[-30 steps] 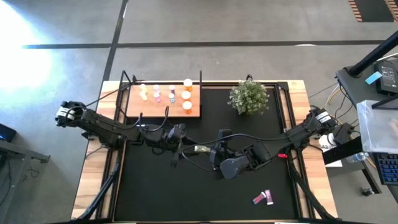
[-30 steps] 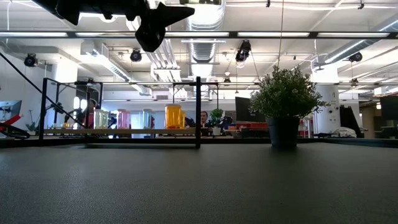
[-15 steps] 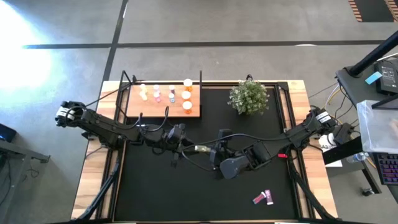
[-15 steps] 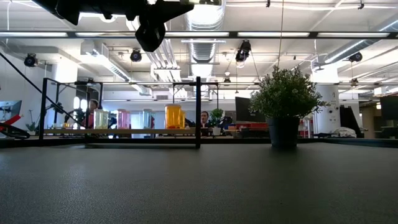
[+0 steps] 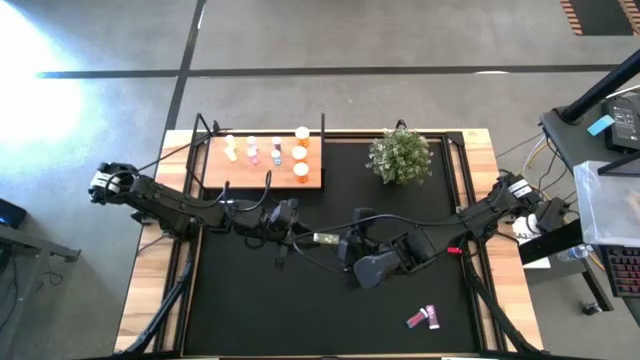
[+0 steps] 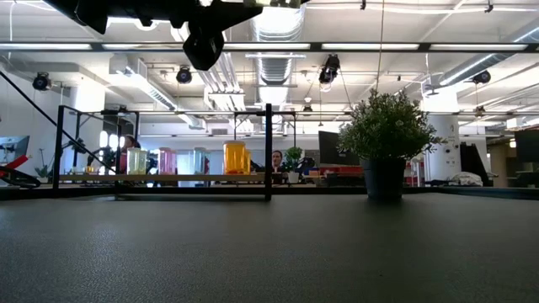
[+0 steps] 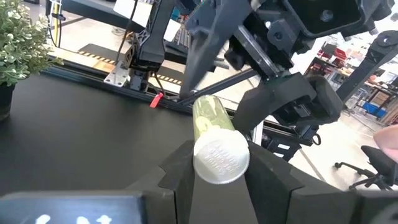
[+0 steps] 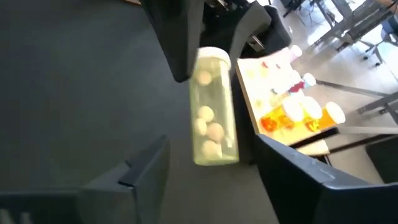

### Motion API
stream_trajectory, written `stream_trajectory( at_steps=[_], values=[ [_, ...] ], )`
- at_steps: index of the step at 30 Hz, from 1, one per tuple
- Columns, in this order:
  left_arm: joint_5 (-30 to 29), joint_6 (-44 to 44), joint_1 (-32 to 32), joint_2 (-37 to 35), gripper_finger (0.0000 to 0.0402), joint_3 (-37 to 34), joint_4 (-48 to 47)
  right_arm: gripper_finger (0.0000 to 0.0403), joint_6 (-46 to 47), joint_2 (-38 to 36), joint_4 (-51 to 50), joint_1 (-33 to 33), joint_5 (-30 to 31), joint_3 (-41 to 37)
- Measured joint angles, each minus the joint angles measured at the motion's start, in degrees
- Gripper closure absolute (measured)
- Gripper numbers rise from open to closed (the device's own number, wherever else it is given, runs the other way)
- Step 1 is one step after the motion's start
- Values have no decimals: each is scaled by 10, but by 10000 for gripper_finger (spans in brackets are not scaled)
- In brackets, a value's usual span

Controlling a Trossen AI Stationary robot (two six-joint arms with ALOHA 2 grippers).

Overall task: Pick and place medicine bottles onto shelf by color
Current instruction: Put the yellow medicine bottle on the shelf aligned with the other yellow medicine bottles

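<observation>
1. Left gripper (image 7: 214, 180): above the middle of the black mat (image 5: 250, 320), jaws clamped on the capped end of a yellowish bottle (image 7: 214, 134).
2. Right gripper (image 8: 211, 171): facing the left one over the mat's centre, jaws parted, fingers (image 8: 146, 165) clear of the bottle's sides.
3. Shelf (image 5: 262, 163): at the table's far-left corner, holding orange, pink and pale bottles (image 5: 275, 150).
4. Two pink bottles (image 5: 423, 318): lying near the mat's near-right corner.
5. Plant (image 5: 399, 155): at the mat's far edge, right of the shelf.

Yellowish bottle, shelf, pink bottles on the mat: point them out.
yellowish bottle (image 7: 212, 124), left wrist view, clear body above cap.
shelf (image 5: 222, 172), high view, bare wood.
pink bottles (image 5: 422, 318), high view, pair's middle.
</observation>
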Motion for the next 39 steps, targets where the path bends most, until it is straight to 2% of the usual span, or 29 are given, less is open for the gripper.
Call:
stream_trajectory(
  at_steps=[4,8,14,20,23,31,39],
  values=[
    [0,-5,2,0,296,0,-26,145,43,0,-100,0,0,54],
    [0,-71,23,-2,296,8,-115,129,90,-1,-225,0,2,125],
    [0,-106,91,-25,297,67,-379,133,86,-1,-315,-1,9,188],
    [-1,-106,174,-42,297,173,-681,133,81,-1,-328,-1,8,226],
    [-1,-102,208,-43,297,208,-789,131,82,-1,-326,-1,7,239],
    [-3,-102,298,-40,297,211,-971,136,82,-1,-316,-1,6,252],
    [-34,-46,392,-39,297,190,-990,135,87,-1,-313,-1,5,251]
  ],
)
